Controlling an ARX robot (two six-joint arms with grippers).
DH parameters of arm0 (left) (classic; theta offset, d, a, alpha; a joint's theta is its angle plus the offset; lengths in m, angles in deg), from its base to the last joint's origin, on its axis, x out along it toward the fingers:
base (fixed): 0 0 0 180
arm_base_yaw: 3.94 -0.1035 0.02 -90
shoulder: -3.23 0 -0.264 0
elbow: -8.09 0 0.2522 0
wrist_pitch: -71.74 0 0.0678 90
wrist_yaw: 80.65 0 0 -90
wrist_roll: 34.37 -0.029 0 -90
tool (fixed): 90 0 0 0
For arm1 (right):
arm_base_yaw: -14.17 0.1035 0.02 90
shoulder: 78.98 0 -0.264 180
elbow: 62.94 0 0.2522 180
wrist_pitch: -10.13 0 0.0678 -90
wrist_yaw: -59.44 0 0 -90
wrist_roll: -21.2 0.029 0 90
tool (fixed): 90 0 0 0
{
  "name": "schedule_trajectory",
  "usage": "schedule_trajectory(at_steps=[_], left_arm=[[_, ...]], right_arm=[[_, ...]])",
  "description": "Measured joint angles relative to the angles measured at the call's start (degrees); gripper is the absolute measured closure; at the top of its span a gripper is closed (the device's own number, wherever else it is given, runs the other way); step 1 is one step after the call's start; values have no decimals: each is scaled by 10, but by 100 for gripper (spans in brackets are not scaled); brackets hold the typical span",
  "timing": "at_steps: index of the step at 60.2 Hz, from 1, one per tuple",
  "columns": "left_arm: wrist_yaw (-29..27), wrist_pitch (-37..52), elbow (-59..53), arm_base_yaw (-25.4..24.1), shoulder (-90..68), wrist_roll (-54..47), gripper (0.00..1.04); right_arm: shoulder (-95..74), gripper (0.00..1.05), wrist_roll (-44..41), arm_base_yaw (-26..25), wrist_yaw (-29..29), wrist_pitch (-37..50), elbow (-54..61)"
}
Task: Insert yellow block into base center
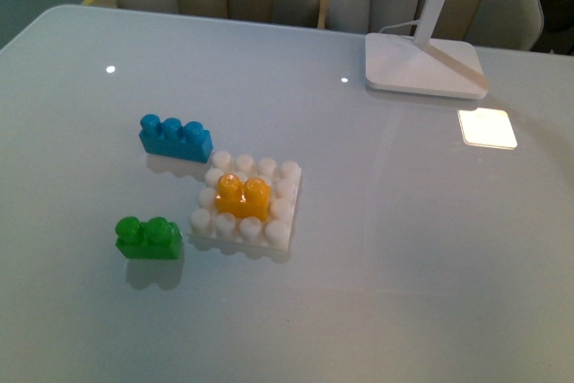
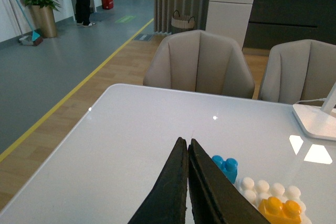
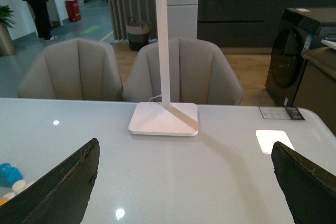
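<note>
One yellow block (image 1: pixel 243 195): seated on the central studs of the base (image 1: pixel 284 219), lower centre of the front frame.
Base: flat on the worktop (image 1: pixel 404 248).
Blue brick (image 1: pixel 176 137): just beside the base, upper left.
Green brick (image 1: pixel 148 237): near the base, lower left.
Lamp foot (image 1: pixel 423 65): upper right.
Left hand (image 2: pixel 187 148): fingers pressed together, holding nothing.
Right hand (image 3: pixel 184 171): spread wide, holding nothing.

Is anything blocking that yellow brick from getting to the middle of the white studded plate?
No. The yellow block already sits in the middle of the base. The blue brick and green brick lie apart from the base, off to one side.
</note>
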Motion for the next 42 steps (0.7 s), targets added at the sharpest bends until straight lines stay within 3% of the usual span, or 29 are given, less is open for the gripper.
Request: schedule_trajectory(at_steps=[42], left_arm=[[0,-6,0,0,15,0,102]], right_arm=[[0,9,0,0,0,0,0]])
